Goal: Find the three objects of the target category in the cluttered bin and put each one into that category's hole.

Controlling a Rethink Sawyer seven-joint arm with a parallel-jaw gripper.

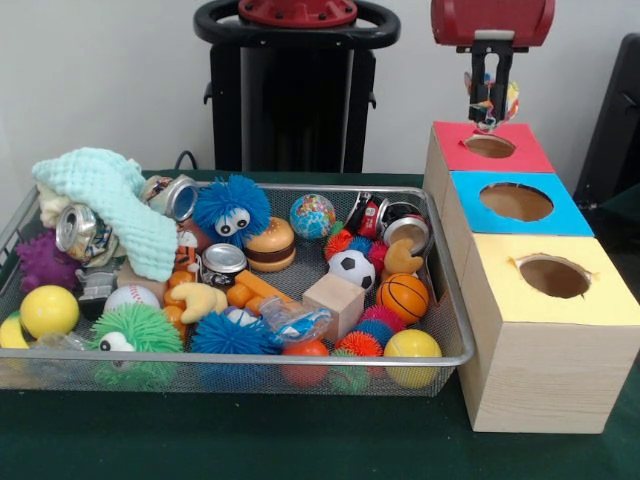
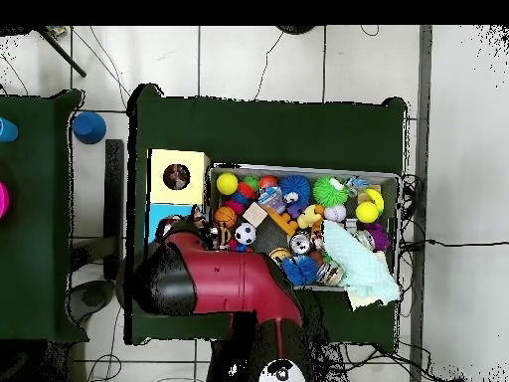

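My gripper (image 1: 488,120) hangs over the round hole (image 1: 490,146) of the red-topped box and is shut on a multicoloured plastic wrapper (image 1: 512,100), held just above that hole. The yellow-topped box with its round hole (image 1: 553,277) stands nearest the camera, two boxes away from the gripper; it also shows in the overhead view (image 2: 177,177). The wire mesh bin (image 1: 300,357) lies to the left of the boxes, full of toys; its rim shows in the overhead view (image 2: 303,169). I make out no rope ball in the bin. In the overhead view the arm (image 2: 229,284) hides the gripper.
A blue-topped box (image 1: 516,203) stands between the red and yellow ones. The bin holds spiky puffer balls (image 1: 232,208), small sports balls (image 1: 404,296), cans (image 1: 76,229), a wooden cube (image 1: 334,301) and a pale green cloth (image 1: 115,195).
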